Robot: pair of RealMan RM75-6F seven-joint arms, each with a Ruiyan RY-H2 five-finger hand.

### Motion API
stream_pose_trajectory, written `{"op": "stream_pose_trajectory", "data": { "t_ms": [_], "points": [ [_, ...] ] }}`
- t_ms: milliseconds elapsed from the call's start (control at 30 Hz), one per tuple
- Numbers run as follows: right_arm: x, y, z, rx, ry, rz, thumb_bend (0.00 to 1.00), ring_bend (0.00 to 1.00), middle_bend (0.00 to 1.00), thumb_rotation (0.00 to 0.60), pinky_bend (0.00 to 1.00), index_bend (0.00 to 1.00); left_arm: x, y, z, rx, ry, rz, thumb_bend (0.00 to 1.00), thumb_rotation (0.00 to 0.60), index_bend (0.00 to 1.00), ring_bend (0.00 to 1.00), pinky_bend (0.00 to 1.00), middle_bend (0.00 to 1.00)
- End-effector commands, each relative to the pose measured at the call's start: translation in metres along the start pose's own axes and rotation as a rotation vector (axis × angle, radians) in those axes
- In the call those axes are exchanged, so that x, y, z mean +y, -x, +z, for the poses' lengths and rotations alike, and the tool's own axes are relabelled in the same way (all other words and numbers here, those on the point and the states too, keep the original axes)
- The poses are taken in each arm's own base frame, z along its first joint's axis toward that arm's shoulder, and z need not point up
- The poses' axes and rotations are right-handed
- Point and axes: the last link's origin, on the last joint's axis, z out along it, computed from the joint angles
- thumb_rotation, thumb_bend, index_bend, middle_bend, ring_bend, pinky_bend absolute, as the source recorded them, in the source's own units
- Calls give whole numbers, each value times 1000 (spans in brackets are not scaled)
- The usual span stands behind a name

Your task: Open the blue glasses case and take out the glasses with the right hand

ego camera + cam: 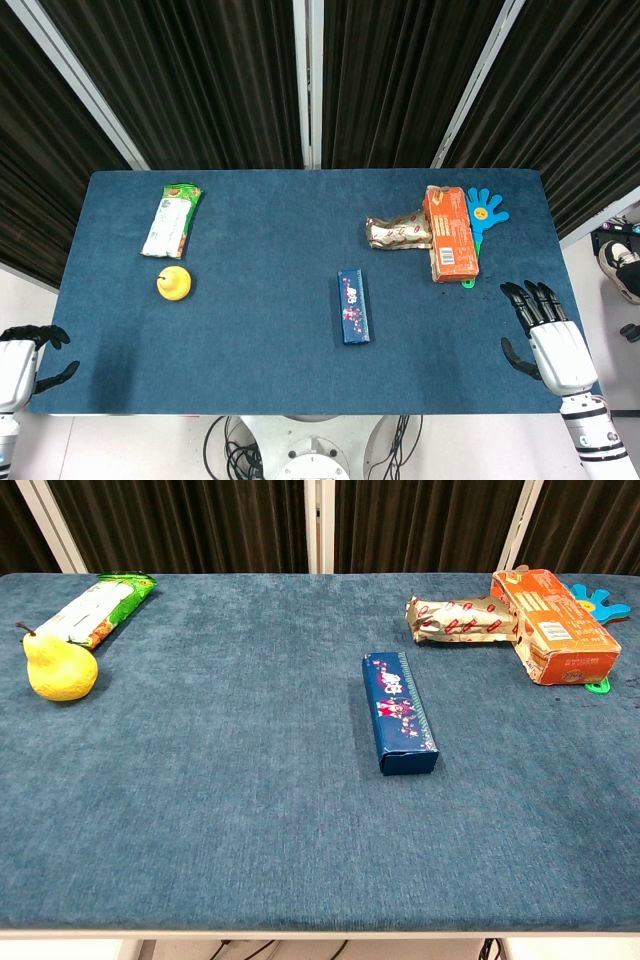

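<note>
The blue glasses case (pixel 354 306) (pixel 399 711) lies closed near the middle of the blue table, a long box with a cartoon print on its lid. My right hand (pixel 548 340) hovers above the table's right front corner, well to the right of the case, fingers spread and holding nothing. At the left front corner my left hand (pixel 22 357) sits just off the table edge, fingers apart and empty. Neither hand shows in the chest view. The glasses are hidden inside the case.
A yellow pear (pixel 174 283) (pixel 60 668) and a green-white snack pack (pixel 171 220) (pixel 95 608) lie at the left. At the back right sit an orange box (pixel 449 234) (pixel 551 637), a gold wrapper (pixel 398 232) (pixel 461 619) and a blue hand-shaped toy (pixel 484 211).
</note>
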Motion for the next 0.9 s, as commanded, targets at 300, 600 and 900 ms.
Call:
{"op": "stream_pose_trajectory", "data": {
  "t_ms": [300,600,900],
  "points": [
    [0,2,1,-6,-6,2,371,0,108,600,0,51,0,0,0,0,0,1,166,600,508,415,365,536],
    [-6,11,9,-55,-38,8,319,0,108,600,0,51,0,0,0,0,3,-3,166,600,508,415,365,536],
    [-27,50,54,-265,-76,74,473,0,212,600,0,19,0,0,-1,1,4,-5,166,600,508,415,365,536]
  ]
}}
